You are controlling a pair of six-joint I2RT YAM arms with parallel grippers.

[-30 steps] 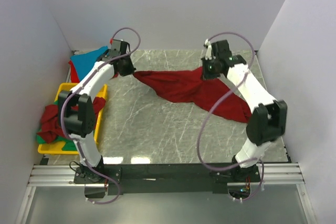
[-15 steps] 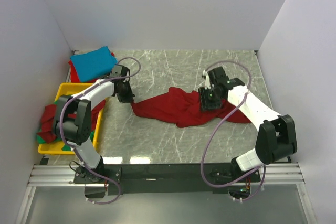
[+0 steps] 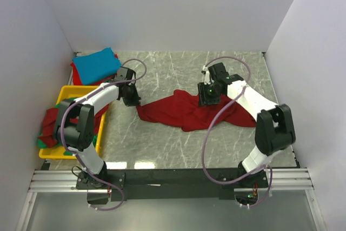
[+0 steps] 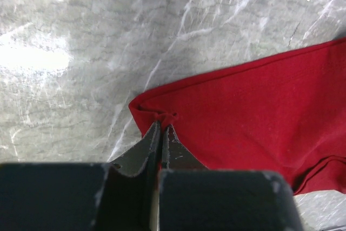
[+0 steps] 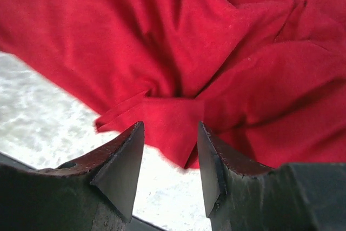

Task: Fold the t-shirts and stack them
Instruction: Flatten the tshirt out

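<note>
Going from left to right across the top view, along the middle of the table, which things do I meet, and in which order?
In order: yellow tray → left gripper → red shirt. The right gripper is above the shirt, so I leave it out.

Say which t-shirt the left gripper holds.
The dark red cotton t-shirt spread mid-table, corner pinched in the left gripper; the turquoise blue t-shirt lies folded far left, untouched.

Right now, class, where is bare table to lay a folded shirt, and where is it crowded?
Bare: the table strip between the dark red t-shirt and the front edge, and the strip between it and the back wall. Crowded: the middle, left tool and right tool at the shirt; the left side, with yellow tray and turquoise t-shirt.
</note>
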